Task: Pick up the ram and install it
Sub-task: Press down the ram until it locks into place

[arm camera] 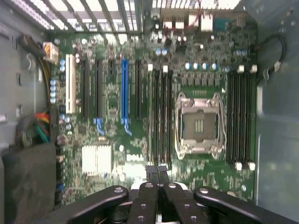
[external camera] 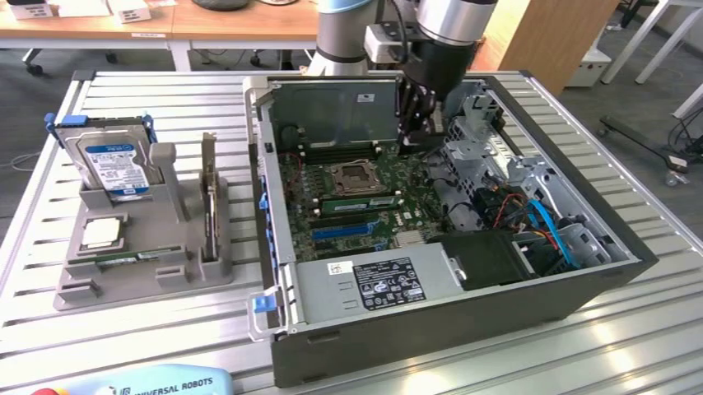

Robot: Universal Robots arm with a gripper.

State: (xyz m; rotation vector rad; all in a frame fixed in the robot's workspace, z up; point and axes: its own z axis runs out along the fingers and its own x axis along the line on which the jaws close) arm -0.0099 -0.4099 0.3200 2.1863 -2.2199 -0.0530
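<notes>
I am hovering my clenched, empty tool (external camera: 423,136) over the motherboard (arm camera: 140,93) while the ram (external camera: 123,261) is lying far off in its bench holder, risking a clipped socket (arm camera: 200,123).

Robotics lab: slatted aluminium workbench (external camera: 615,346), open PC case (external camera: 439,329), wooden desks (external camera: 220,20) behind.

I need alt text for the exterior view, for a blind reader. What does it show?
The robot's shut gripper hangs inside an open computer case, above the motherboard. On the exterior view's left, a grey holder carries a hard drive and the ram.
</notes>
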